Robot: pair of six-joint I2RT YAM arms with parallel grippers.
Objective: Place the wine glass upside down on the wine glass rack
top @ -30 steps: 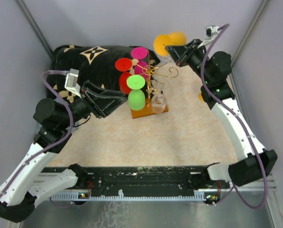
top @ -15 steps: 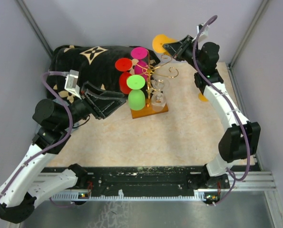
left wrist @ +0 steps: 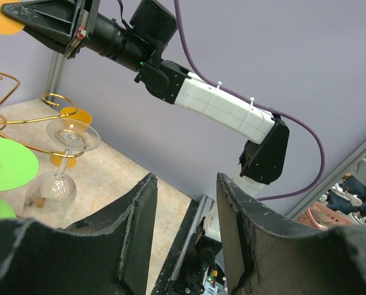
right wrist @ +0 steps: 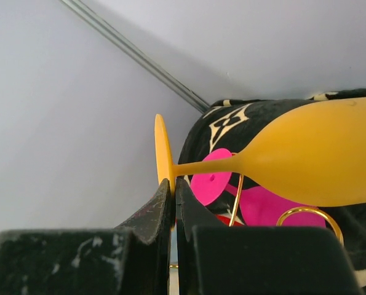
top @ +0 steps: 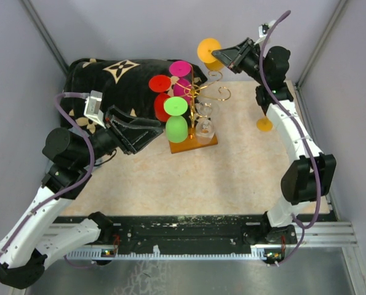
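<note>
My right gripper (top: 224, 56) (right wrist: 172, 184) is shut on the rim of the orange wine glass's foot (top: 208, 48). It holds the glass in the air just behind the rack's top, near the back wall. In the right wrist view the stem runs sideways and the orange bowl (right wrist: 318, 160) points towards the rack. The wine glass rack (top: 193, 142) is a gold wire tree (top: 202, 92) on a wooden base, carrying pink (top: 180, 69), red (top: 160, 83), green (top: 176, 106) and clear (top: 205, 130) glasses upside down. My left gripper (top: 160, 129) (left wrist: 186, 190) hangs open and empty left of the rack.
A black patterned cloth (top: 109, 77) is heaped at the back left, behind the rack. A small orange piece (top: 264, 125) stands on the table beside my right arm. Grey walls close in on three sides, and the arms' base rail (top: 183, 230) runs along the near edge.
My right arm has swung down and towards the back wall, carrying the orange glass a little lower. The left arm has stayed still.
</note>
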